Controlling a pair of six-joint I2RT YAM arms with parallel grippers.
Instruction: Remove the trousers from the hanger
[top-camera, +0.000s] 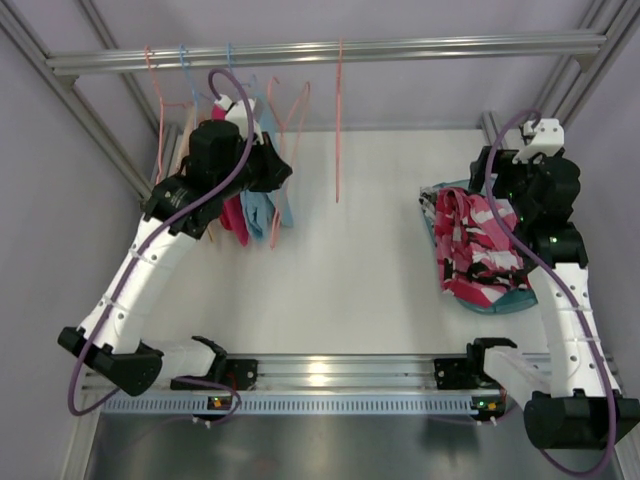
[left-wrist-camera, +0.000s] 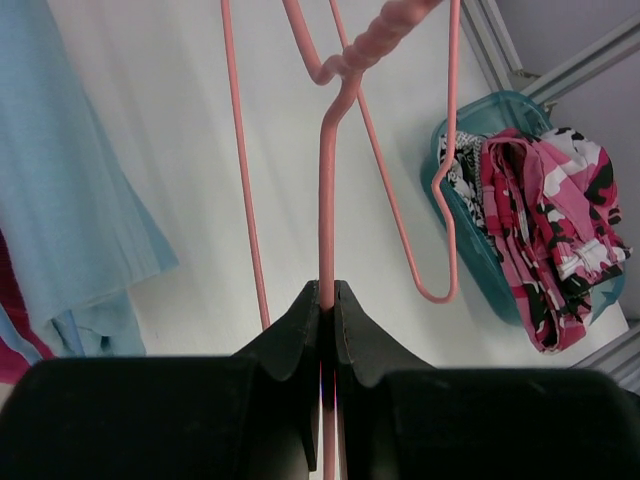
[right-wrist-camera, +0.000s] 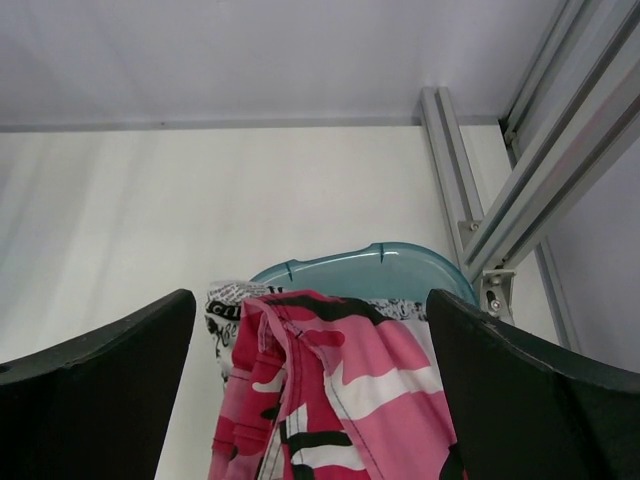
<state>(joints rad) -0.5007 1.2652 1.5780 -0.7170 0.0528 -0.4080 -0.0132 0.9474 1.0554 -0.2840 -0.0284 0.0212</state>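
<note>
So, my left gripper (left-wrist-camera: 328, 292) is pinched fully shut on the stem of a bare pink hanger (left-wrist-camera: 325, 170) a little left of the middle, just beside the light-blue garment (left-wrist-camera: 70, 200) hanging off the rail (top-camera: 400, 47). The trousers (top-camera: 478, 250) are way off on the right, heaped in the teal basket (right-wrist-camera: 370, 265), pink camo pair on top and the comic-print pair peeking out underneath. My right gripper (right-wrist-camera: 310, 345) hovers well above them, fingers spread wide, holding nothing. They look light, floppy and not slippery, so I'd pinch a bunched fold or the waistband, not a loose leg, or they'll unroll and drag.
</note>
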